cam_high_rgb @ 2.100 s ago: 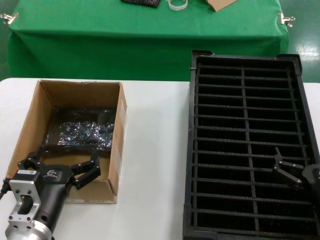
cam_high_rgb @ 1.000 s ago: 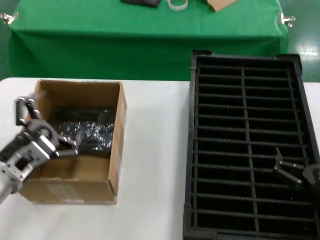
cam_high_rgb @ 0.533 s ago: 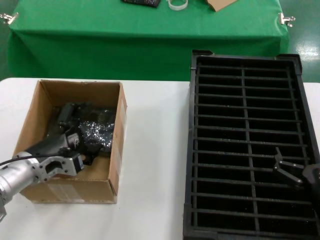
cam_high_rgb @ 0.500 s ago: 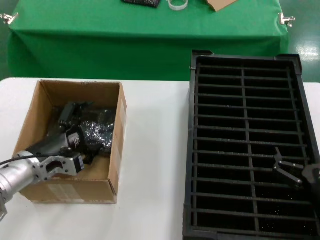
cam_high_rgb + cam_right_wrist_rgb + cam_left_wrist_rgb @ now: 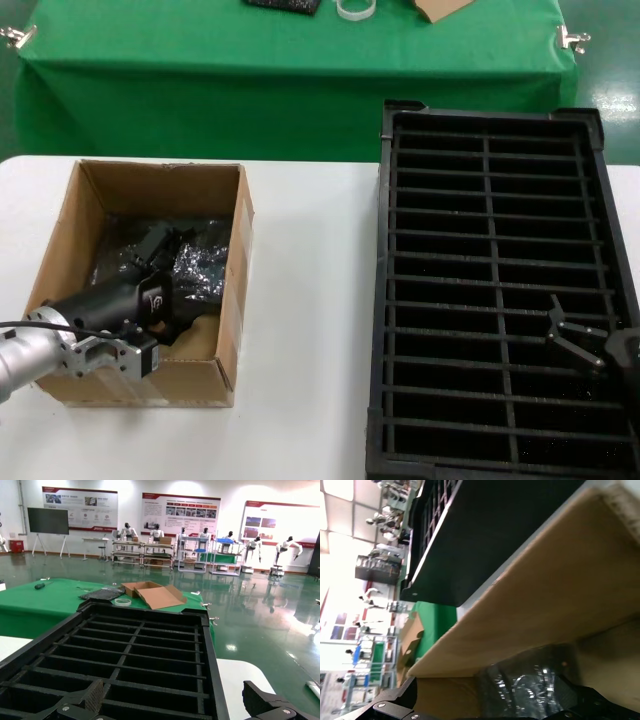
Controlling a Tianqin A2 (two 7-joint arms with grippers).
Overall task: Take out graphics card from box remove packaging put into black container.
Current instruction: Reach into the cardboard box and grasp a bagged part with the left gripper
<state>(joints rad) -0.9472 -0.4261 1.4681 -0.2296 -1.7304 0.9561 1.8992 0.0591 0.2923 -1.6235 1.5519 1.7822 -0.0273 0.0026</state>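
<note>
The brown box (image 5: 58,255) stands on the left of the white table. On its floor lies a dark shiny bundle in crinkly plastic packaging (image 5: 207,268); the graphics card itself is hidden. My left gripper (image 5: 165,250) reaches down into the box, open, its fingers spread to either side of the bundle (image 5: 535,680). In the left wrist view the box wall (image 5: 545,595) fills the middle, with the gripper (image 5: 490,711) low in the picture. The black container (image 5: 384,300) sits on the right. Over its near right part my right gripper (image 5: 575,345) hangs open and holds nothing, as the right wrist view (image 5: 175,705) confirms.
A bare strip of white table (image 5: 310,300) separates the box from the container. Behind the table stands a table draped in green cloth (image 5: 300,70) with a white tape ring (image 5: 355,8) and some cardboard on it. The container's slotted rows (image 5: 145,650) hold nothing.
My left gripper swung from above the box's front edge round to the left, then dipped into the box and sank lower onto the shiny bundle. The right arm has stayed still.
</note>
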